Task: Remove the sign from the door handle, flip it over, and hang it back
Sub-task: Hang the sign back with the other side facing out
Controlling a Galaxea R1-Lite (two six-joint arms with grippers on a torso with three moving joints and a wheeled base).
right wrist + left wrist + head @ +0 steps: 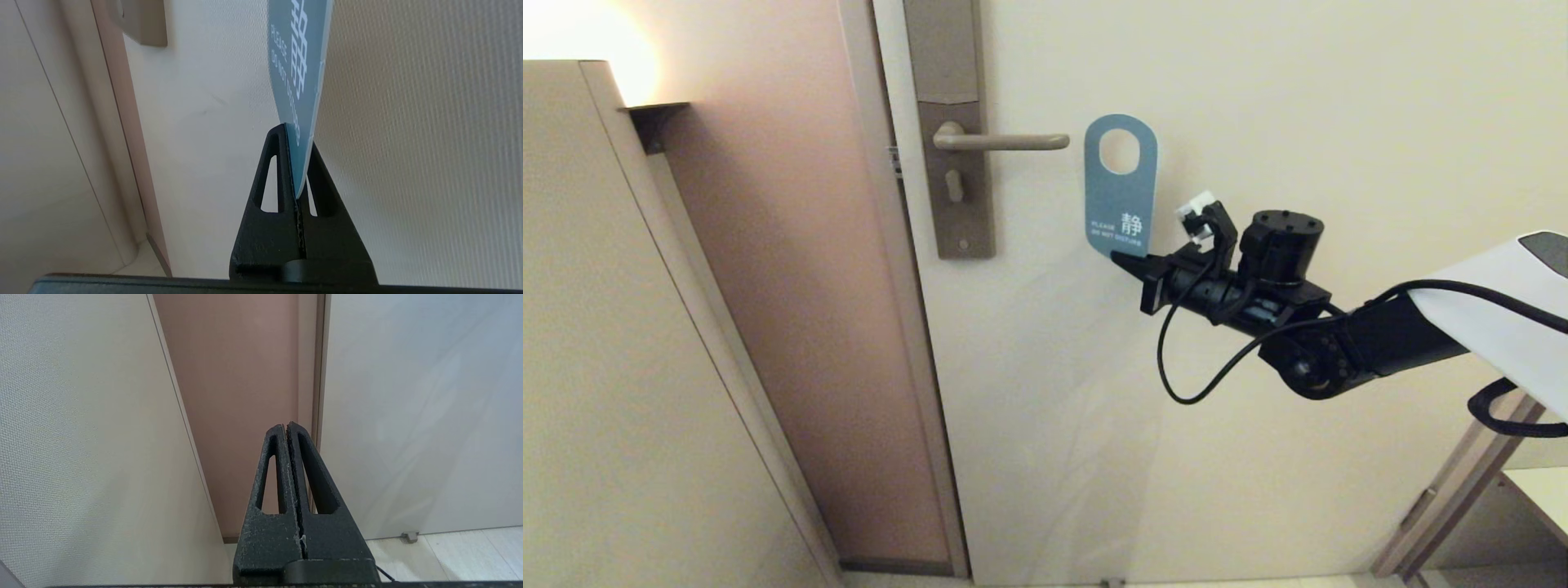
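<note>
The sign (1121, 196) shows its blue face with white lettering and stands upright in the air, just right of the free end of the door handle (1005, 142). Its oval hole is level with the lever and clear of it. My right gripper (1125, 260) is shut on the sign's bottom edge, seen close in the right wrist view as the sign (298, 81) pinched between the fingers of the right gripper (296, 141). The left gripper (286, 428) is shut on nothing and points about level toward the pinkish door frame, away from the handle.
The brown backplate (953, 131) carries the lever on the cream door (1258, 367). A pinkish door frame (792, 327) and a beige wall panel (621, 367) lie to the left. A small doorstop (410, 536) sits on the floor by the door.
</note>
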